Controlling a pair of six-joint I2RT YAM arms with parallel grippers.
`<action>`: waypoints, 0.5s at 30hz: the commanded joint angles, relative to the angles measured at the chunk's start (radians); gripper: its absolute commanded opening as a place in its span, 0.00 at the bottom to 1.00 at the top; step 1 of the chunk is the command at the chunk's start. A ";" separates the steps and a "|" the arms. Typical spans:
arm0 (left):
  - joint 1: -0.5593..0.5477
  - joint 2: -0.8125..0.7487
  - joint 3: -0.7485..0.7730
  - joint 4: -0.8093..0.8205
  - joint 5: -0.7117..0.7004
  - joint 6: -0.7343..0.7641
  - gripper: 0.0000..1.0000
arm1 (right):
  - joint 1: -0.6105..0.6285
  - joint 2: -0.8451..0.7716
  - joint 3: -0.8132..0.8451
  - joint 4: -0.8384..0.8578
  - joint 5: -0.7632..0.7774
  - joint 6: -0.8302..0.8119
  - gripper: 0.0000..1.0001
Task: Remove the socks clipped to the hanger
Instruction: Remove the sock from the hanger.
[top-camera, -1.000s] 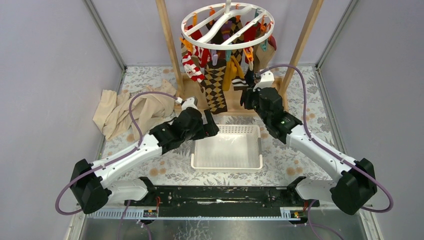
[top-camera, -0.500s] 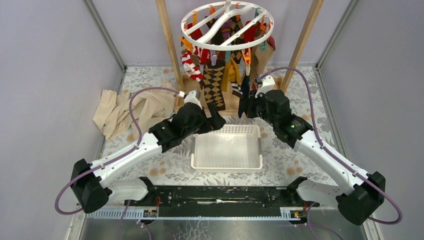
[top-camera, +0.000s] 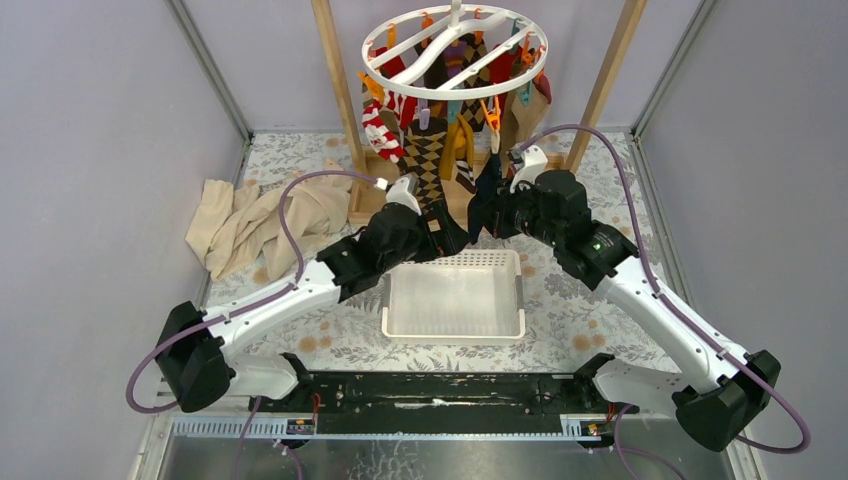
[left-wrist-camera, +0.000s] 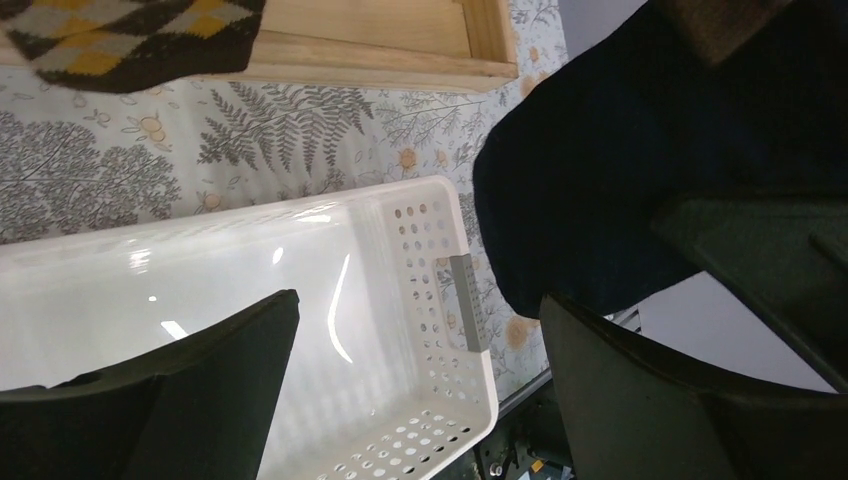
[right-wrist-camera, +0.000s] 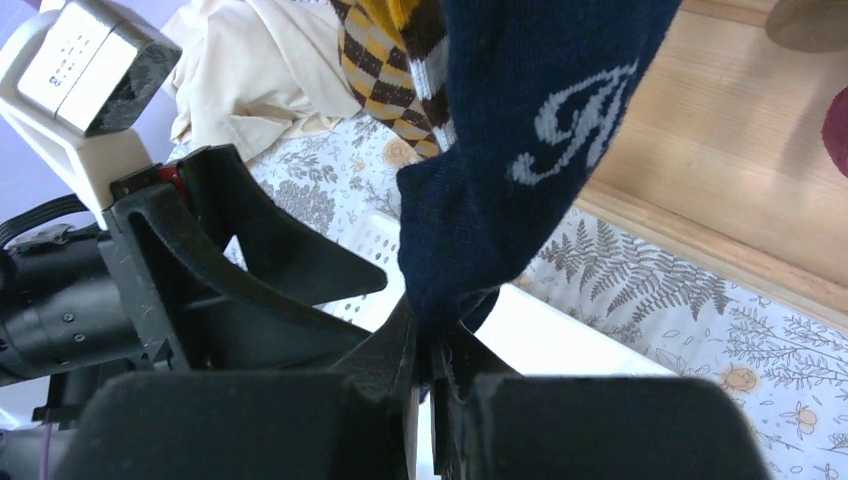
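Observation:
The white ring hanger (top-camera: 455, 50) hangs from the wooden rack with several socks clipped under it: a red-and-white striped one (top-camera: 380, 130), a brown argyle one (top-camera: 428, 165) and a mustard one (top-camera: 458, 150). My right gripper (top-camera: 480, 222) is shut on the toe of the dark navy sock (top-camera: 486, 190), which runs taut up to an orange clip (top-camera: 493, 115). In the right wrist view the gripper (right-wrist-camera: 432, 335) pinches the navy sock (right-wrist-camera: 530, 150). My left gripper (top-camera: 452, 238) is open and empty just left of it. In the left wrist view the gripper (left-wrist-camera: 418, 300) is over the basket, with the navy sock (left-wrist-camera: 600, 180) at its right.
A white perforated basket (top-camera: 455, 325) sits on the floral mat below both grippers and shows in the left wrist view (left-wrist-camera: 470, 300). A beige cloth (top-camera: 255, 220) lies at the left. The wooden rack posts (top-camera: 335, 80) and base board (left-wrist-camera: 380, 30) stand behind the socks.
My right gripper has closed on the navy sock's toe and drawn it toward the basket. My left arm has reached forward and right, up beside the sock.

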 joint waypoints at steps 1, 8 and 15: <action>-0.011 0.019 0.031 0.133 0.005 0.019 0.98 | 0.006 -0.015 0.070 -0.023 -0.067 0.027 0.08; -0.054 0.048 0.034 0.237 -0.018 0.044 0.98 | 0.007 -0.007 0.087 -0.046 -0.068 0.041 0.07; -0.109 0.085 0.068 0.255 -0.058 0.083 0.98 | 0.006 -0.008 0.076 -0.045 -0.065 0.043 0.07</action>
